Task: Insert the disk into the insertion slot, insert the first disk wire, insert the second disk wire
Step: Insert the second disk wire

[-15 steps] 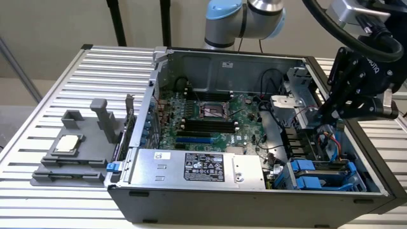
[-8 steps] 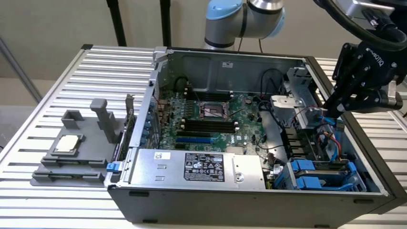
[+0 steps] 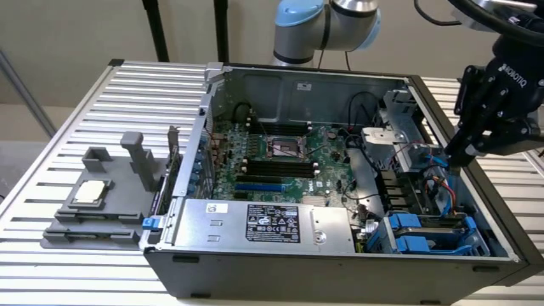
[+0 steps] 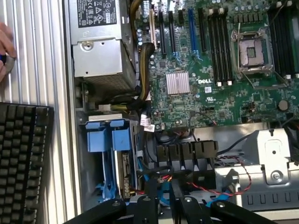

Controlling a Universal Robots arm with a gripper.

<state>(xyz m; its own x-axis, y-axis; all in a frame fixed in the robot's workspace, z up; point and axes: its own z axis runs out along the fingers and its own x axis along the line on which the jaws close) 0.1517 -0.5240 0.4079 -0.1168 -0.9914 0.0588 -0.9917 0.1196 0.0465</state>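
As the gripper (image 3: 460, 162) hangs over the open computer case (image 3: 340, 271) on the exterior view's right, its jaws are part open and empty. You can see a blue disk wire lying below, through the gap between the two dark fingers (image 4: 152, 189), in the wrist view. Close by the fingertips there's a tangle of red and black leads (image 4: 219, 184), next to a row of black blocks (image 4: 187, 154).

And the disk (image 4: 126, 173)? It's down inside the insertion slot (image 3: 478, 238), in the case's near corner on the exterior view's right, its edge showing beside the bright blue carrier (image 4: 110, 139). Right next to the slot lies the silver power supply (image 3: 255, 223) with its black label, and beyond that the green motherboard (image 3: 281, 153) with the processor socket in its middle.

The case rests on a slatted metal desk (image 3: 76, 108). Over on the exterior view's left, a grey fixture (image 3: 111, 210) carries a processor chip (image 3: 89, 192). In the wrist view a black keyboard (image 4: 23, 158) lies on the desk beside the case, and a person's hand (image 4: 4, 46) shows at the picture's edge.
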